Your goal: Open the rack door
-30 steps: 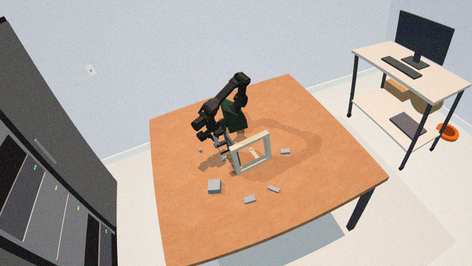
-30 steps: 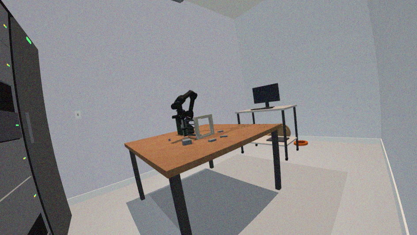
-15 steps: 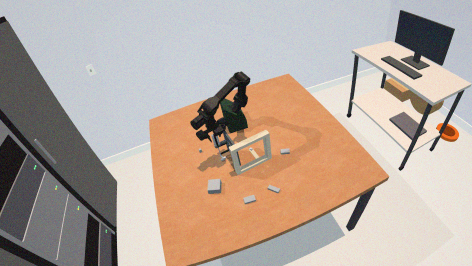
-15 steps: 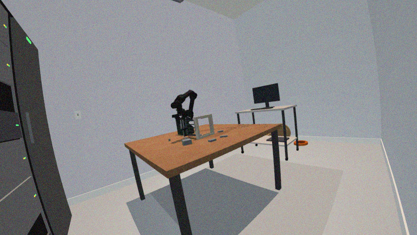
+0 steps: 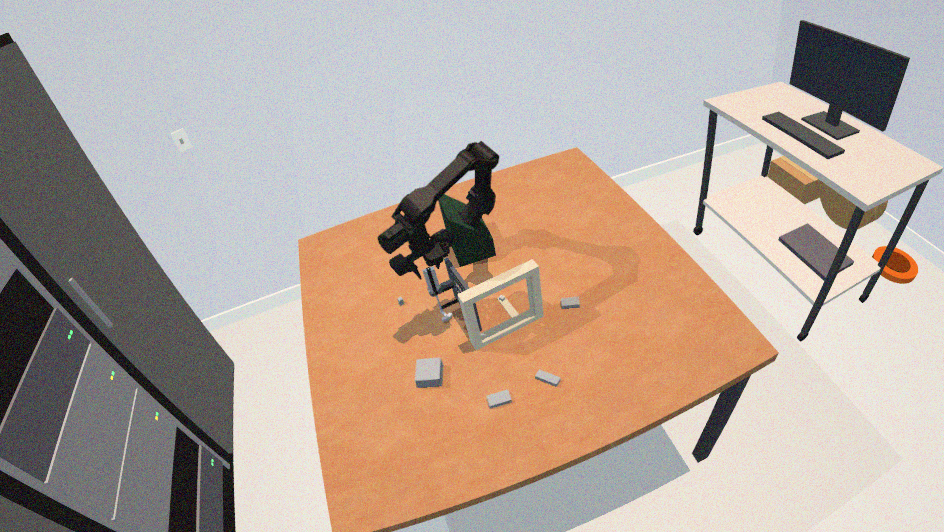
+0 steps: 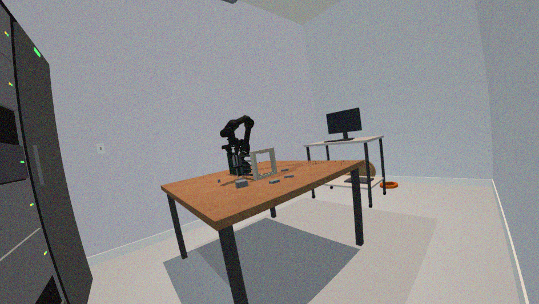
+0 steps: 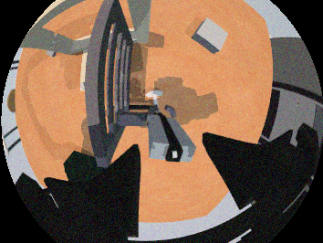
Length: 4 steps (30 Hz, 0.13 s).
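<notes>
The cream frame (image 5: 470,323) (image 6: 254,170) (image 7: 141,20) stands on the table. The dark grey slotted door (image 5: 456,276) (image 7: 95,87) stands swung out from it towards the arm, roughly square to it; the exact angle is hard to tell. The grey upright handle (image 5: 431,281) (image 7: 160,137) is at the door's free side; how far it is turned is unclear. My gripper (image 5: 427,270) (image 7: 171,143) is open and points down at the handle's top. In the wrist view its black fingers stand either side of the handle, with gaps on both sides. A pale latch piece (image 7: 155,94) shows low beyond the handle.
A grey block (image 5: 428,373) (image 6: 241,183) (image 7: 212,34) sits in front of the frame. Small flat grey pieces (image 5: 499,399) (image 5: 547,377) (image 5: 569,302) lie in front and to the right. A tiny grey cube (image 5: 399,301) (image 6: 218,180) lies left of the handle.
</notes>
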### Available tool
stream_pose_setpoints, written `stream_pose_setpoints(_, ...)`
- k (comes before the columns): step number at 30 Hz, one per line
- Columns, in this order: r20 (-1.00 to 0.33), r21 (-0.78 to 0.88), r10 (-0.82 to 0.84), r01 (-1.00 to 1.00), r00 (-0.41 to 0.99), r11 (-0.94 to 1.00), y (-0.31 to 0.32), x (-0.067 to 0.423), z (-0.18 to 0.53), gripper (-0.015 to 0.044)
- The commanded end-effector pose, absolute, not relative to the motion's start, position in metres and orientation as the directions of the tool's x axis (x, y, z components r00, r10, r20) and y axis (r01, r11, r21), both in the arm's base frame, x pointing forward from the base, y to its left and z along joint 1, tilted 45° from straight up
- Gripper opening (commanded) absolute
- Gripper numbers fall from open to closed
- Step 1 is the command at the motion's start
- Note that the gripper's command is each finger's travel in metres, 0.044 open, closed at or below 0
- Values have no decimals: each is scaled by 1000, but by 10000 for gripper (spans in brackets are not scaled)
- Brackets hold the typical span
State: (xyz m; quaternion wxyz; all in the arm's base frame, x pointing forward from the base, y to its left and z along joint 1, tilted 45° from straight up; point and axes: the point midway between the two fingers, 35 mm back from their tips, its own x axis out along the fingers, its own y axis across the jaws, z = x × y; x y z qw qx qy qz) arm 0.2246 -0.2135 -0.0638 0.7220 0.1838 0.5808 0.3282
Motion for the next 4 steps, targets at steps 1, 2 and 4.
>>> stream_pose_setpoints(1,-720,645,686,-264,105,717,-217,224,-60,282)
stream_pose_setpoints(2,-720,645,686,-264,105,717,-218,223,-59,282)
stream_pose_setpoints(4,-720,645,686,-264,105,717,-220,223,-57,282)
